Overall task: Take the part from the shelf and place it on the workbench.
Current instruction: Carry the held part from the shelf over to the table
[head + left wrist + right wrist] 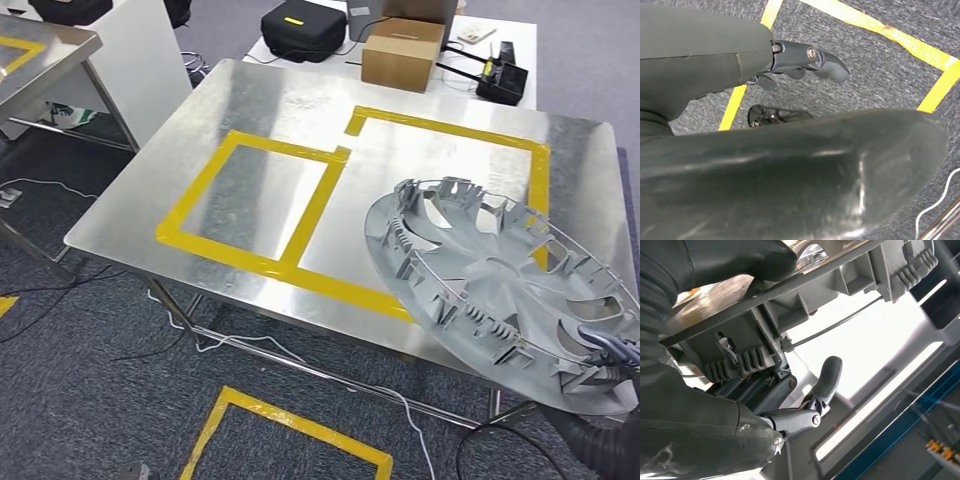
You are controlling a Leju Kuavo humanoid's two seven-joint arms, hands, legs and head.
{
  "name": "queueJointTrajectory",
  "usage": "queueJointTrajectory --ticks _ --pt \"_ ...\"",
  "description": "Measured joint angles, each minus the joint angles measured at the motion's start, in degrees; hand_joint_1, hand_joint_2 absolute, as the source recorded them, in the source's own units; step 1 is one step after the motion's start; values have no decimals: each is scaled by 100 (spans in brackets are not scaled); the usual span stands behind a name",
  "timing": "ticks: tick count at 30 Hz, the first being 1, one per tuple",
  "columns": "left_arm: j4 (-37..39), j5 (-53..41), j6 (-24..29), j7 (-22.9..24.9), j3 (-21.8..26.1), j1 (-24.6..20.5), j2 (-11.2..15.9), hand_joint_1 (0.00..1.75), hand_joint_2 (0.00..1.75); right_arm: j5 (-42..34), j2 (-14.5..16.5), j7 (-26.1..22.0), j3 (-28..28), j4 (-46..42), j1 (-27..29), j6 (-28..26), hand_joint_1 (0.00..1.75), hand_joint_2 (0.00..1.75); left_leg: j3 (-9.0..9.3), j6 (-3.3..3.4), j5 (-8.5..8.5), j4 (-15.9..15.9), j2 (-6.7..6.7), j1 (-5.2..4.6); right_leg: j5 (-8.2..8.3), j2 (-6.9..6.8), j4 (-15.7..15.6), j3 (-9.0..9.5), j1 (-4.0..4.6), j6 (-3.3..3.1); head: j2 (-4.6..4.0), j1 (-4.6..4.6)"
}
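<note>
Wheel cover held over the near right corner of the worktop, not yet set down.

The right hand (613, 350) is clamped on the near right rim of the grey wheel cover (498, 285), ribbed inner side up, tilted, its far left edge reaching over the larger yellow-taped rectangle (453, 130). The steel worktop (249, 90) lies below and to the left of it, so my guess is the move goes left and down. The left hand (806, 60) hangs over the carpet holding nothing, fingers loosely apart. A cardboard box (400, 52) and a black case (303, 28) sit well beyond on the far table, out of the way.
</note>
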Motion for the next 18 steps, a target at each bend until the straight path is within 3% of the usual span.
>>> queueJointTrajectory --ticks 2,4,6,8,10,12,14,15,16,18 --pt "0 0 0 -2 1 2 13 0 0 2 -1 9 29 1 -2 -9 175 175 212 32 408 -517 -76 5 10 160 0 7 -8 15 0 -1" --pt "0 0 0 -5 0 -3 21 0 0 2 -1 13 54 1 -7 -11 175 175 531 63 712 -1234 -315 27 21 301 14 -12 -1 58 0 -4" --pt "0 0 1 -12 -1 -9 21 0 0 -2 -7 22 67 3 -7 -12 175 175 652 94 755 -1539 -447 37 52 423 1 -55 -3 129 0 -9" --pt "0 -1 1 -29 -1 -24 19 0 0 -8 -17 49 78 9 -2 -6 175 175 657 157 776 -1578 -341 39 88 487 -37 -94 -22 203 0 -12" --pt "0 -4 0 -51 -1 -37 25 0 0 -8 -36 77 103 27 -24 14 175 175 665 236 805 -1607 -217 51 -50 234 157 -204 -5 257 0 16" --pt "0 -7 0 -65 0 -30 42 0 0 -7 -60 96 152 61 -77 59 175 175 667 281 805 -1615 -91 42 -426 -118 810 -492 13 294 0 48" --pt "0 -10 -4 -71 1 -12 54 0 0 8 -90 144 213 120 -132 154 175 175 669 289 798 -1614 16 28 -705 -218 1477 -780 10 319 0 51" --pt "0 -15 -9 -72 1 -9 56 0 0 27 -111 181 239 155 -156 214 175 175 671 287 795 -1613 59 26 -697 -228 1558 -797 9 325 0 51" --pt "0 -22 -13 -72 1 -13 55 0 0 53 -137 217 262 193 -177 267 175 175 678 283 793 -1612 91 26 -580 -234 1393 -687 9 325 0 51" --pt "0 -38 -17 -73 1 -28 47 0 0 107 -187 274 303 257 -217 344 175 175 699 258 781 -1610 137 21 -249 -289 603 -228 12 307 0 53"
